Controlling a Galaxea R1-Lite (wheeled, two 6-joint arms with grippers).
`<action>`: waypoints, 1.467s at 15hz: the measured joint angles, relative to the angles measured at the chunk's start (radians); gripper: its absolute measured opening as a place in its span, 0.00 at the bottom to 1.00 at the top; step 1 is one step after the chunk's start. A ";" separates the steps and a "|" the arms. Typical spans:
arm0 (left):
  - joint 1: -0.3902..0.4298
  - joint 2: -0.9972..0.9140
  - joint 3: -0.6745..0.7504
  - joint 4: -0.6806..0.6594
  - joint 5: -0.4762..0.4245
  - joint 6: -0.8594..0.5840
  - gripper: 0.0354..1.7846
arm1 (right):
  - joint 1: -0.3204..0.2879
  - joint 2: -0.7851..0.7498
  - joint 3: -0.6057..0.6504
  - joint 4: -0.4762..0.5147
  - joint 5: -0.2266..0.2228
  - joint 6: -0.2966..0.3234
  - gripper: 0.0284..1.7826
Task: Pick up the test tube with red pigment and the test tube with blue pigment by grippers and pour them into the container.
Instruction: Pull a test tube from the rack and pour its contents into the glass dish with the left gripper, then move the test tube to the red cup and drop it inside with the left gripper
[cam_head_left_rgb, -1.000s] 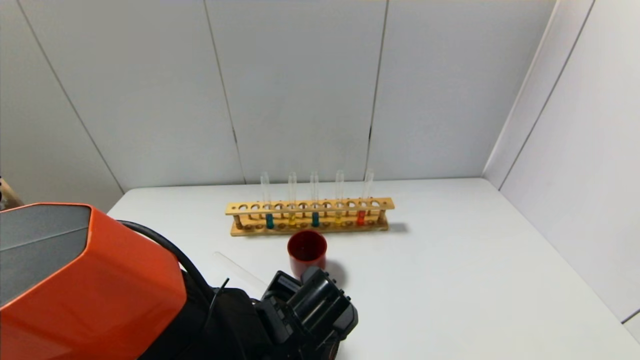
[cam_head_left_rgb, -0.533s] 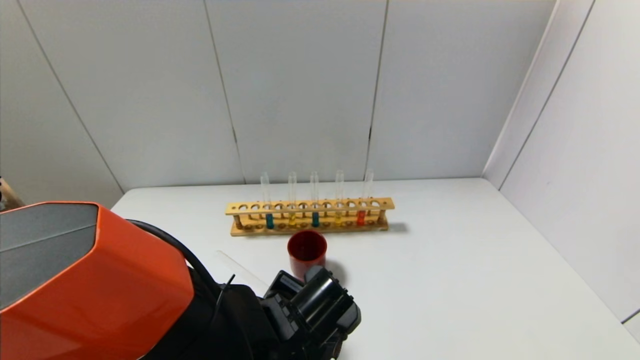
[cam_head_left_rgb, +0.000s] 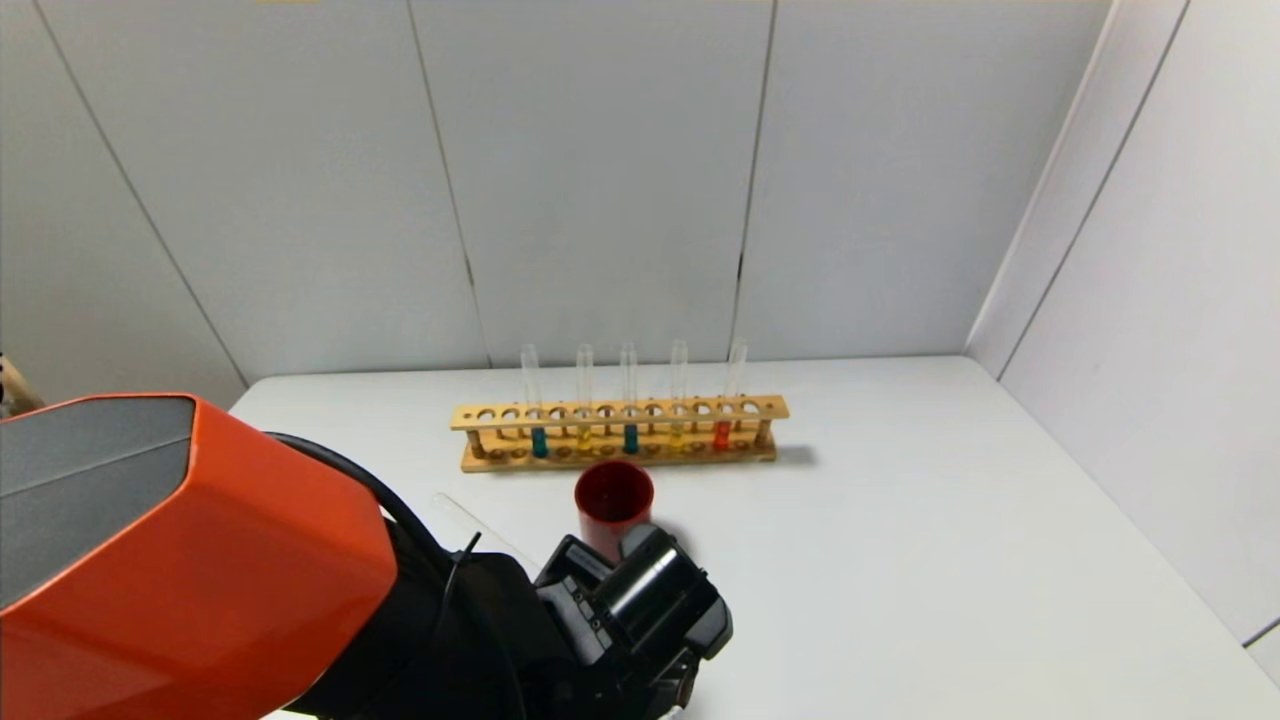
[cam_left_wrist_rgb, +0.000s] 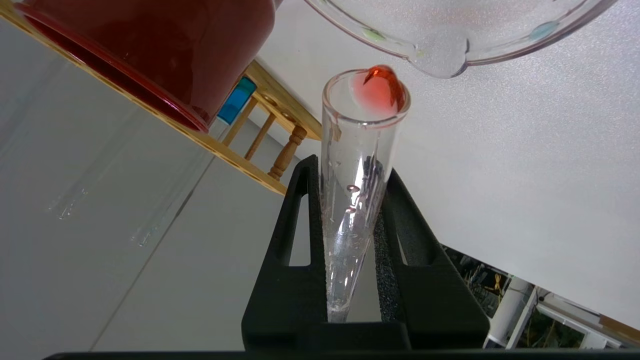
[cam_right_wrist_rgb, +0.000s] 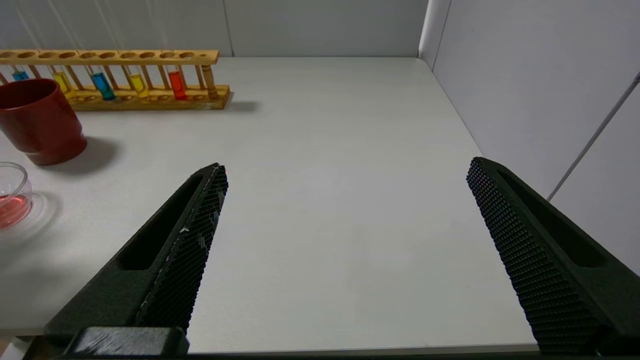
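My left gripper (cam_left_wrist_rgb: 350, 167) is shut on a clear test tube with red pigment (cam_left_wrist_rgb: 357, 200), tipped over. A red drop (cam_left_wrist_rgb: 381, 90) hangs at the tube's mouth, right beside the pouring lip of the clear container (cam_left_wrist_rgb: 450, 47). The container (cam_right_wrist_rgb: 12, 197) holds a shallow red pool. In the head view the left arm (cam_head_left_rgb: 640, 610) hides the container and part of the tube. A second red tube (cam_head_left_rgb: 722, 435) and two test tubes with blue pigment (cam_head_left_rgb: 631, 438) (cam_head_left_rgb: 539, 441) stand in the wooden rack (cam_head_left_rgb: 620, 412). My right gripper (cam_right_wrist_rgb: 347, 167) hangs open over bare table, holding nothing.
A dark red cup (cam_head_left_rgb: 613, 500) stands just in front of the rack and beside the container. Yellow-liquid tubes (cam_right_wrist_rgb: 138, 85) also sit in the rack. Wall panels close off the back and the right side of the white table (cam_head_left_rgb: 950, 560).
The left arm has crept a little forward and to the right, and its wrist has turned slightly. Rack, cup and right gripper have not moved.
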 joint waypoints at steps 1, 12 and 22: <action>0.000 0.001 -0.004 0.005 0.000 0.001 0.16 | 0.000 0.000 0.000 0.000 0.000 0.000 0.98; -0.001 -0.005 -0.021 0.035 0.025 0.013 0.16 | 0.000 0.000 0.000 0.000 0.000 0.000 0.98; 0.000 -0.200 0.037 0.013 -0.097 -0.081 0.16 | 0.000 0.000 0.000 0.000 0.000 0.000 0.98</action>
